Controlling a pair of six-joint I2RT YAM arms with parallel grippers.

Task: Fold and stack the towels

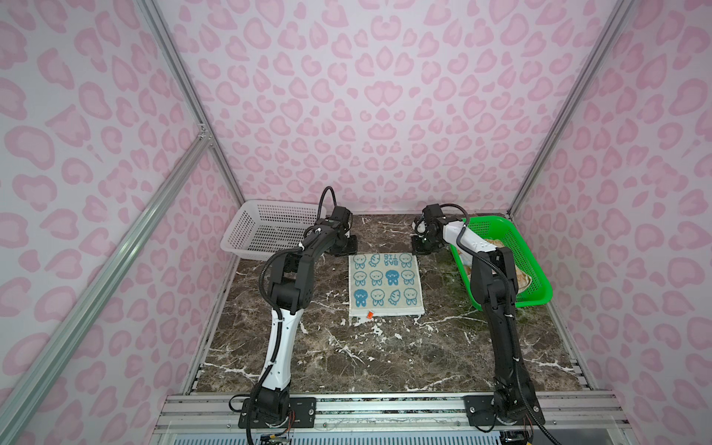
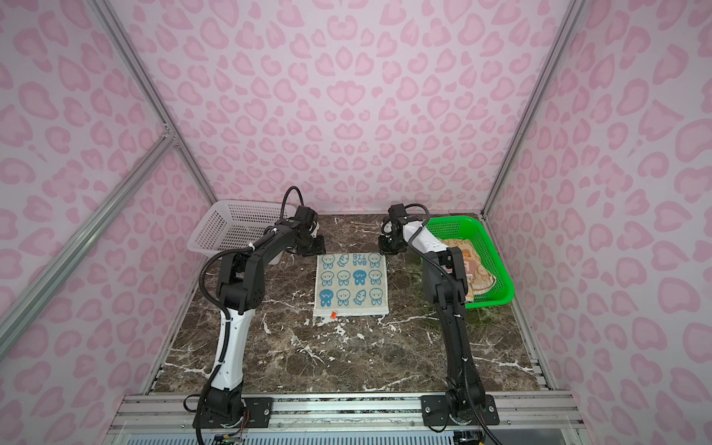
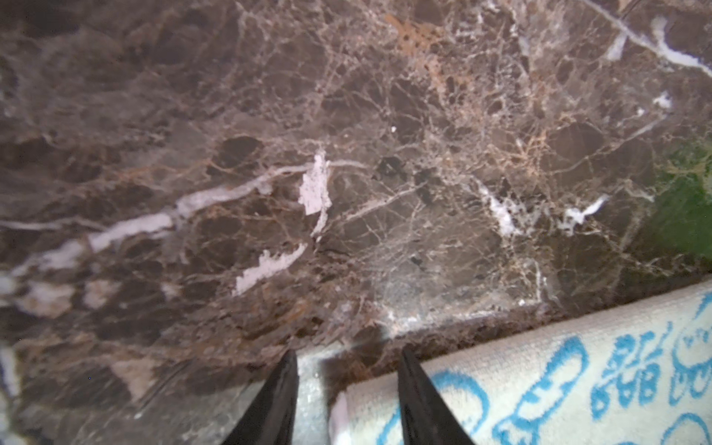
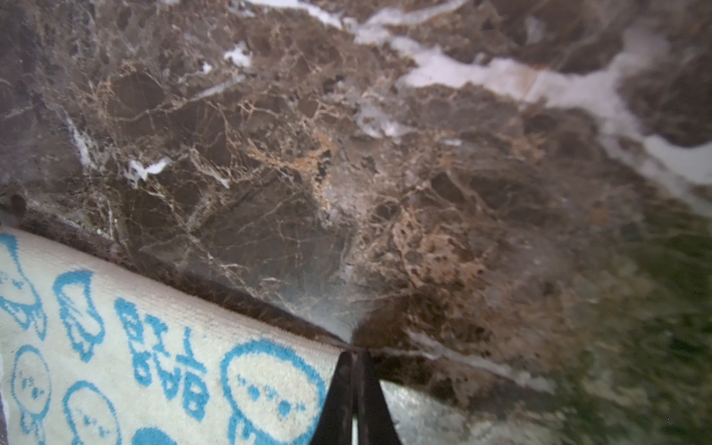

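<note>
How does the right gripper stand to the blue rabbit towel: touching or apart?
Touching. The right wrist view shows the right gripper shut on a corner of the blue rabbit towel, whose edge runs straight into the closed fingertips.

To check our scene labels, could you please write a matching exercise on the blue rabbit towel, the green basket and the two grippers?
Things:
1. blue rabbit towel
2. green basket
3. left gripper
4. right gripper

Place or state:
A. fingers shut at a towel corner
B. spread flat on the marble tabletop
C. fingers apart, astride a towel corner
D. holds an orange-print towel

Pairs: 1-B, 2-D, 3-C, 4-A
</note>
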